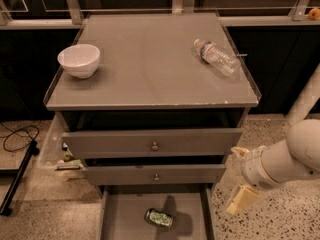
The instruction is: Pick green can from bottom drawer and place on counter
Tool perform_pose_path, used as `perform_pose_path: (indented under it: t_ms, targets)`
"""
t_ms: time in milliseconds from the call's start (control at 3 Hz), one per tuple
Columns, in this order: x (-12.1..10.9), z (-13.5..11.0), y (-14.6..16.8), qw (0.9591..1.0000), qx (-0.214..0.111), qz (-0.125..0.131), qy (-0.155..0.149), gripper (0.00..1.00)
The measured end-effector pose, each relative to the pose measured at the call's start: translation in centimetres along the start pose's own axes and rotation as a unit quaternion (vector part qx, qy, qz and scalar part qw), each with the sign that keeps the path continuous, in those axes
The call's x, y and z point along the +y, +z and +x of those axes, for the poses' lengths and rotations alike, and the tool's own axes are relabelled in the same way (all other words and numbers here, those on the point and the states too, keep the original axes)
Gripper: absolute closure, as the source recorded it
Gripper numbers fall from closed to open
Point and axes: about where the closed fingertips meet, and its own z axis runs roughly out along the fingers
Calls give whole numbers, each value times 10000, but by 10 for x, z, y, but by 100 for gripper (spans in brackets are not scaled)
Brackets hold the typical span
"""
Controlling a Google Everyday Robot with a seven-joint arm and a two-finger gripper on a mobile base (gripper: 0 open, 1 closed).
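The green can [159, 218] lies on its side on the flat grey floor of the open bottom drawer [125, 219], near the middle. My gripper [239, 181] is to the right of the drawers, beyond the bottom drawer's right wall, above the speckled floor and apart from the can. Two pale fingers show, one near the middle drawer's right end, one lower [242, 199]. The counter [150, 69] is the broad grey cabinet top above.
A white bowl [79, 60] stands on the counter's left side. A clear plastic water bottle [216, 57] lies on its right side. The two upper drawers with round knobs [155, 146] are pulled out slightly. A black cable [17, 136] lies on the floor at left.
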Motion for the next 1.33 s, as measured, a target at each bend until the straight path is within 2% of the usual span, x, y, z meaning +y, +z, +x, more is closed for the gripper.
perform_pose_path:
  t_ms: [333,667,1000,1333]
  targets:
    - [14,10,42,9994,-289,-98,176,0]
    - [37,26,120,9950,-862,-242,453,0]
    - [42,39,173,9880,-1430,-217,538,0]
    - [52,57,236,9821,-1678,-503,691,0]
